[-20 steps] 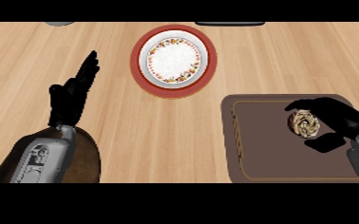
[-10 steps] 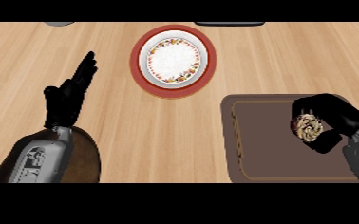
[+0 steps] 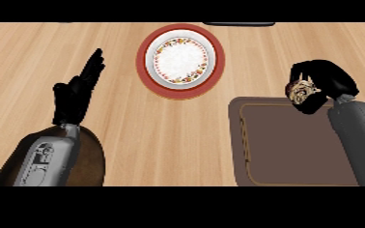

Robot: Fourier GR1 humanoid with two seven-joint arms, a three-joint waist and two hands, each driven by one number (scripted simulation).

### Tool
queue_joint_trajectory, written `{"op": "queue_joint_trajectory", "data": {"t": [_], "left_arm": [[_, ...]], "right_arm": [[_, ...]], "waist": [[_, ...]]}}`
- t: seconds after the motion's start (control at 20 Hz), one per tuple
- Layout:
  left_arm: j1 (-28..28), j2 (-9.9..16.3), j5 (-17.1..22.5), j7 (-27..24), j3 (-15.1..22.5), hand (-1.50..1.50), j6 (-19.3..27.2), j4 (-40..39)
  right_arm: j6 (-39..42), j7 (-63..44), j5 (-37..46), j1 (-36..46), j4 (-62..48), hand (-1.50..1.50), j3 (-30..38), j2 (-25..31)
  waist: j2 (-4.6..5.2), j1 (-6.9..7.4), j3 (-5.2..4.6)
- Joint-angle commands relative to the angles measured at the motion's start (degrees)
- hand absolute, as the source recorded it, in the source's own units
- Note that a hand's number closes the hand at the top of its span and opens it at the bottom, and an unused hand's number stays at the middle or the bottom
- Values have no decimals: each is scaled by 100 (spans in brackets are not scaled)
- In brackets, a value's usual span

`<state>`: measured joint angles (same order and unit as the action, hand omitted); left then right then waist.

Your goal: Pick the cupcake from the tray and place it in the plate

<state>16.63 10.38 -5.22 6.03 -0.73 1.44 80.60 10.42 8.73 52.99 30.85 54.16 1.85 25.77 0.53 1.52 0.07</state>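
Head view: right hand [image 3: 324, 84] has its fingers curled around the cupcake [image 3: 302, 90], above the tray's [image 3: 285, 147] far edge. I judge this as the carrying step; next it must travel left to the plate [image 3: 181, 60]. Left hand [image 3: 77, 94] rests with straight fingers.

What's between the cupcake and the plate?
Only bare wooden counter lies between the cupcake and the plate in the head view.

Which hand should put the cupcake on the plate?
The right hand: its fingers already curl round the cupcake, off the tray. The left hand rests open, left of the plate.
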Motion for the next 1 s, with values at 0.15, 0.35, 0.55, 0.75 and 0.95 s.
{"op": "queue_joint_trajectory", "data": {"t": [0.15,0.35,0.55,0.75,0.95], "left_arm": [[107,23,-80,72,-31,0,41,-131],[-92,204,109,-120,-221,0,-180,-45],[-241,47,-38,-328,-127,0,-39,-165],[-5,-30,-114,83,-26,0,20,44],[-253,-112,-113,-586,-89,0,19,-273]], "right_arm": [[-1274,582,-424,920,-101,150,624,-347],[-1142,1108,-610,1427,-280,150,616,-372],[-920,1130,-902,1859,-87,150,600,-704],[-447,761,-1035,2303,-369,150,445,-1123],[-688,345,-906,2528,-688,150,279,-1713]], "waist": [[-14,-31,3],[-30,-33,-4],[-40,-65,-8],[-37,-31,-7],[-26,-48,-10]]}}
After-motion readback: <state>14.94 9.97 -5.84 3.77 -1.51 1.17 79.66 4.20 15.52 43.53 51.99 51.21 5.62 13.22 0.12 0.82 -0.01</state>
